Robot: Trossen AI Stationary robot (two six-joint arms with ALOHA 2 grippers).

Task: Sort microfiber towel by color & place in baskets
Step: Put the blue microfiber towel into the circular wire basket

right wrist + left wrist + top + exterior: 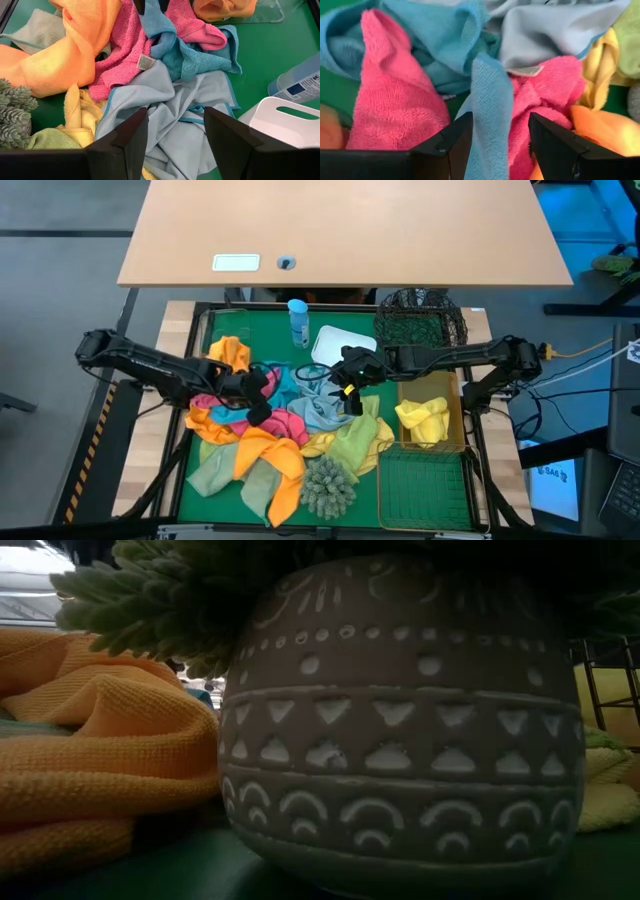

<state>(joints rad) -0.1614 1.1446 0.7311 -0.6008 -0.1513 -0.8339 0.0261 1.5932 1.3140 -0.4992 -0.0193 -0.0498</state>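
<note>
A heap of microfiber towels (275,435) in orange, pink, teal-blue, grey, yellow and pale green lies on the green mat. My left gripper (258,395) is low over the heap's left part, part open around a teal-blue towel (490,95) with pink towels (395,105) on either side. My right gripper (352,392) hovers open above a grey towel (165,115), touching nothing. A yellow towel (425,420) lies in the farther gold basket. An orange towel (230,350) lies by the clear tub. My left gripper (500,120) has a raised strip of the teal-blue towel (487,135) between its two fingers, coming slanting down from the table's left. In the right wrist view the strip (159,25) rises to the fingers (150,5) while the rest of the towel lies on the heap.
The round black mesh basket (420,320), the white tub (340,343) and a blue bottle (298,322) stand at the far side. A second gold basket (425,485) sits at the near right. The patterned pot (400,740) with the shaggy clump (328,485) stands near the heap's front.
</note>
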